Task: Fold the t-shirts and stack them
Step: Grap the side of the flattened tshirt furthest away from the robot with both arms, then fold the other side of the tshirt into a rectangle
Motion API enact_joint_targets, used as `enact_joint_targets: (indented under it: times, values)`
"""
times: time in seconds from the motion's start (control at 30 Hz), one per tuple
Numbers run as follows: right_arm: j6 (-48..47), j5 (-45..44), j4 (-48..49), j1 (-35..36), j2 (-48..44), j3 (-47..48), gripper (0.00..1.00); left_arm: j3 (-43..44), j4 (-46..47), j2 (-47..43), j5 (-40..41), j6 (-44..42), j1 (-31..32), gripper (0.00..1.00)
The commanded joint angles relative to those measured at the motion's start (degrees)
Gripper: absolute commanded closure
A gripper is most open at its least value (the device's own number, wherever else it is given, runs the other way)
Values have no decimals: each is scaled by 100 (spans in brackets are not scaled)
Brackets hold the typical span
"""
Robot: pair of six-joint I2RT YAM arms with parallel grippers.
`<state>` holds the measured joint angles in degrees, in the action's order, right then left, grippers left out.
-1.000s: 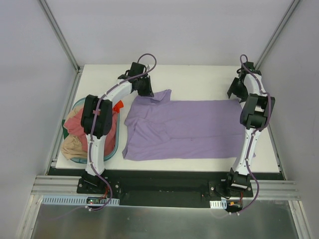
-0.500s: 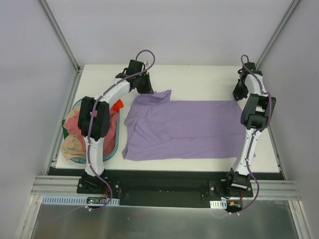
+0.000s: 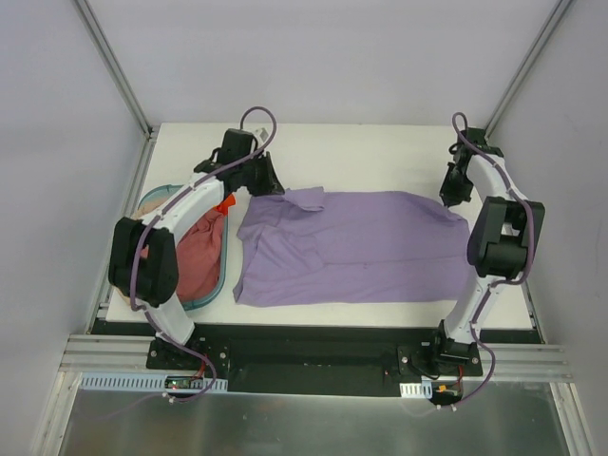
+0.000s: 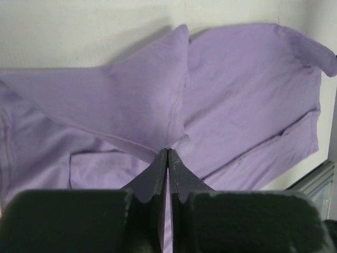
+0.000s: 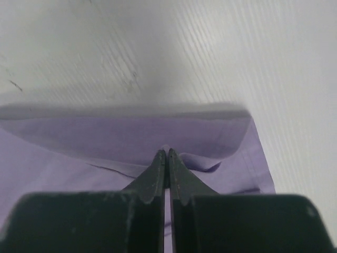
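A lavender t-shirt (image 3: 356, 249) lies spread across the middle of the white table. My left gripper (image 3: 276, 191) is shut on a pinch of its cloth at the far left sleeve; in the left wrist view the tips (image 4: 168, 153) meet on a raised peak of lavender t-shirt (image 4: 231, 95). My right gripper (image 3: 452, 199) is shut on the shirt's far right corner; the right wrist view shows the tips (image 5: 165, 153) pinching a small fold of lavender t-shirt (image 5: 79, 137). A pink-red t-shirt (image 3: 197, 258) lies bunched in the basket.
The teal oval basket (image 3: 221, 281) stands at the table's left edge, partly under the left arm. Bare white table (image 3: 380, 152) stretches behind the shirt. Metal frame posts rise at the two far corners, and a black rail runs along the near edge.
My right gripper has shut on the shirt's far right corner and lifted it. The left arm has swung its elbow out to the left, still gripping the sleeve.
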<state>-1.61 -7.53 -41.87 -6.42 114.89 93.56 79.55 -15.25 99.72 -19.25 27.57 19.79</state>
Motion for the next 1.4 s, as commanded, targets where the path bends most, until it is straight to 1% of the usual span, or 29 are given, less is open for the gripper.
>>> enact_joint_targets:
  times: [0.0,0.13,0.2,0.4,0.63,0.83,1.13,1.37]
  values:
    - [-41,-205,152,-62,-888,-618,99,-903,364,-961,-264,257,25,100]
    - [-77,-336,161,-62,-1337,-1014,99,-1739,514,-1691,-177,520,51,100]
    - [-85,-372,118,-70,-1478,-1068,99,-2091,531,-2052,-98,626,51,100]
    - [-121,-653,-84,-149,-1724,-1112,99,-2716,523,-2967,87,1004,51,100]
    - [-182,-557,-129,-360,-1970,-1191,99,-3199,400,-3968,140,1479,60,100]
    - [-208,-372,-164,-396,-2076,-1226,99,-3463,92,-4496,79,1576,60,100]
    - [-296,-337,-225,-448,-2199,-1226,99,-3718,-338,-5155,228,1646,60,100]
    - [-323,-345,-243,-457,-2059,-1314,99,-4324,-532,-5437,298,1699,69,100]
